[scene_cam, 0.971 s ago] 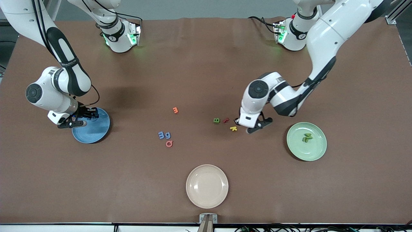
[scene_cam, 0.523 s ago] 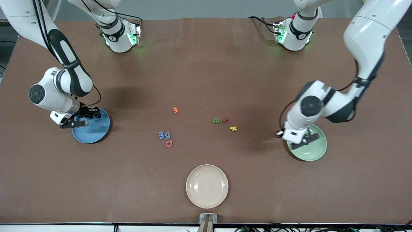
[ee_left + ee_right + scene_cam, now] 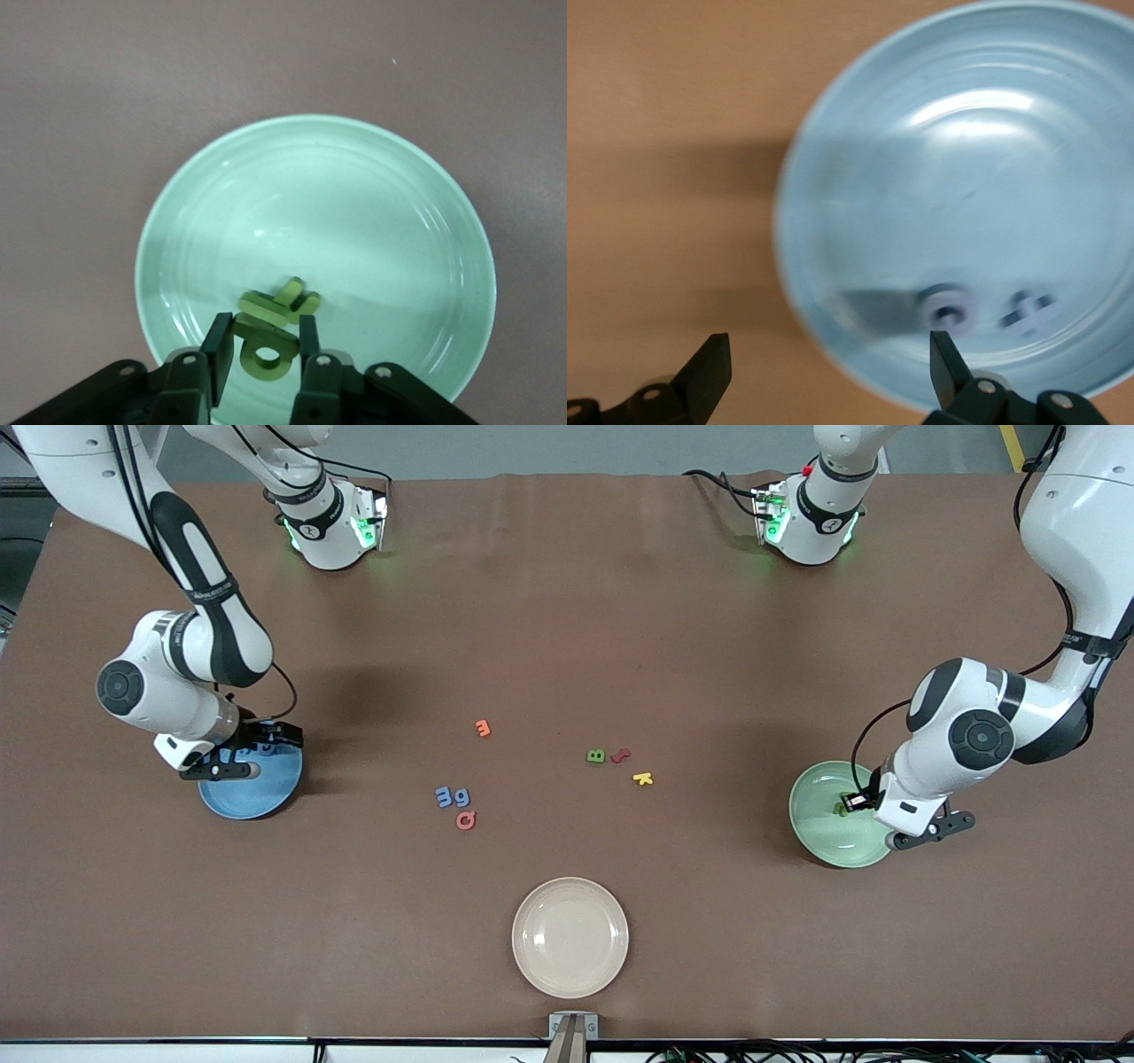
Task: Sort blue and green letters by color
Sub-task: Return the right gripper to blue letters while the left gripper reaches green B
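Looking from the bottom of the frame up: the cream plate point(image 3: 570, 957) at lower middle has nothing on it. The big change is at the left arm's end of the worktop. A second ago the left end effector point(image 3: 932, 831) was down by the yellow letter point(image 3: 643, 779) in the middle; now it hangs over the green plate point(image 3: 819, 824), jaws narrow with a held green letter point(image 3: 266, 359) pinched between them. Two green letters point(image 3: 282, 301) already lie stacked in that plate, so I'd guess this makes three once it lets go. At the right arm's end, the right end effector point(image 3: 232, 763) was nearly closed over the blue plate point(image 3: 266, 793) and has now sprung wide with nothing in it. A ring-shaped blue letter point(image 3: 948, 312) and a second blue letter point(image 3: 1028, 312) show in the plate below. That leaves two loose blue letters point(image 3: 453, 796) side by side mid-frame, just above the pink letter point(image 3: 465, 820), and the green B point(image 3: 596, 756) beside the dark red letter point(image 3: 621, 755). The orange letter point(image 3: 483, 728) sits a bit higher up. Hard to make out: the left wrist covers one edge of the green plate from the front, so the held letter only shows in the left wrist view. The right wrist view is smeared, so I can't read the blue shapes or tell whether the ring one has settled.
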You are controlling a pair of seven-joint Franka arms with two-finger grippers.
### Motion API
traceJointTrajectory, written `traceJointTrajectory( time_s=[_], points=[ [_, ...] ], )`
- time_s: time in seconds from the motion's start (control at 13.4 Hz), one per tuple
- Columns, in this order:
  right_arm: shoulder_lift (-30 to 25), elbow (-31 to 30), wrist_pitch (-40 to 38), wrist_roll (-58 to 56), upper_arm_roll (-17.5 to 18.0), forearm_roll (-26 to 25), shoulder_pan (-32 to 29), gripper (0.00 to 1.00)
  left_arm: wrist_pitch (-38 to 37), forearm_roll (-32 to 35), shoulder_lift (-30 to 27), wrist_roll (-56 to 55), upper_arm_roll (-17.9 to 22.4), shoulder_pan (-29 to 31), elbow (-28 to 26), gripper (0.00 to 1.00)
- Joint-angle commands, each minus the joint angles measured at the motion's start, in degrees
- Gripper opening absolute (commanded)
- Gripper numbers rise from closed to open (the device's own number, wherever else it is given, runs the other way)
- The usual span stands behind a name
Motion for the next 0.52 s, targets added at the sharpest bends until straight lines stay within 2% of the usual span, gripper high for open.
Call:
traceJointTrajectory(
  time_s=[0.0,0.22,0.45],
  points=[
    [-0.89,2.36,-3.46,15.61,-0.09,0.12,4.71,0.99,-0.61,0.17,0.67,-0.38,-0.26,-0.07,0.87,1.00],
    [-0.10,5.17,-3.64,31.35,-0.09,0.21,9.20,0.99,-3.14,0.17,-0.12,-0.47,-0.70,-0.24,1.22,1.00],
    [1.56,8.16,-3.56,54.09,-0.01,1.08,12.72,0.99,-6.93,0.08,-0.65,-2.13,-5.51,-0.77,1.92,1.00]
  ],
)
